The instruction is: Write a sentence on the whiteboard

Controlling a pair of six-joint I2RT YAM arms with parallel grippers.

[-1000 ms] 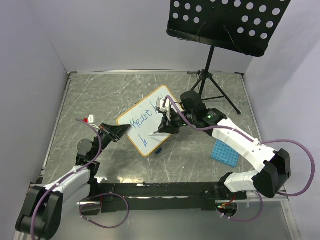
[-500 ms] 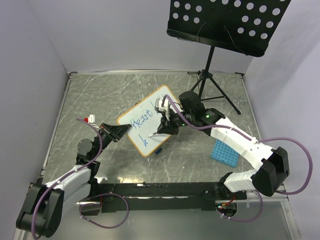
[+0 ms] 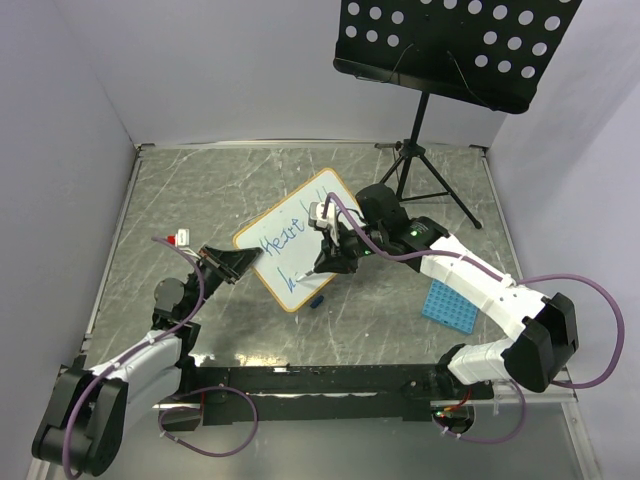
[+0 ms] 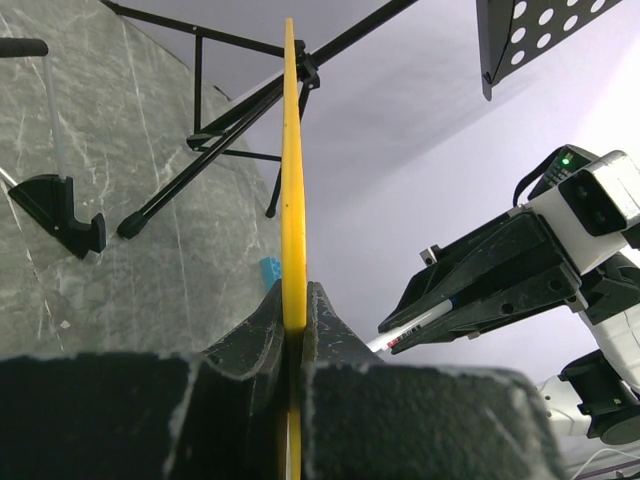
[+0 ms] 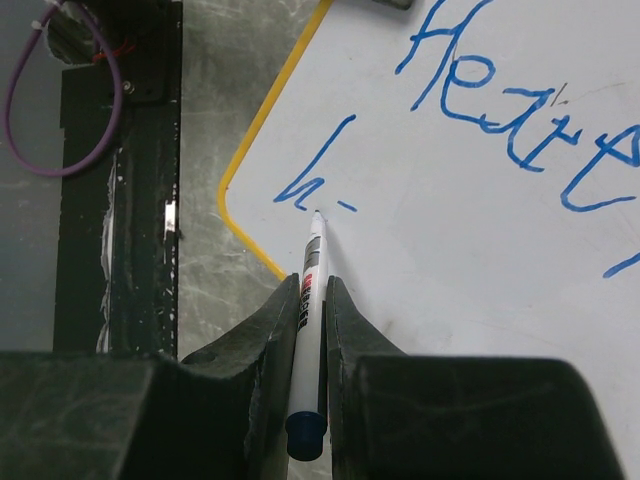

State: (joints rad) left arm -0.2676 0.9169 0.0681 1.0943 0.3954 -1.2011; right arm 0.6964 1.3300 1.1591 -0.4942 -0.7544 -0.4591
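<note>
Arms at work over a grey marbled table (image 3: pixel 200 190): at 8 o'clock, the left gripper (image 3: pixel 222 265) is clamped tight on the orange-yellow rim of the whiteboard (image 3: pixel 300 235), its black fingers (image 4: pixel 255 335) pinching the frame from both sides. The whiteboard sits near the middle of the table, turned cornerwise, its glossy face showing. Across it runs the sentence (image 3: pixel 280 240) in thin blue marker: a slanted word reading roughly "Heart" on the upper line, more lettering to its right, and a lone "h" with a short dash on the line below. From the board's 4 o'clock the right gripper (image 3: pixel 330 262) reaches in, closed around a slim white marker (image 5: pixel 314 250) whose tip touches the board just right of that "h". A small blue object (image 3: pixel 317 300) lies on the table at the board's lower edge. Farther right, at 4 o'clock, rests a blue grid tray (image 3: pixel 449 303); at 1 o'clock stands a black perforated music stand (image 3: pixel 455 45) on its tripod.
</note>
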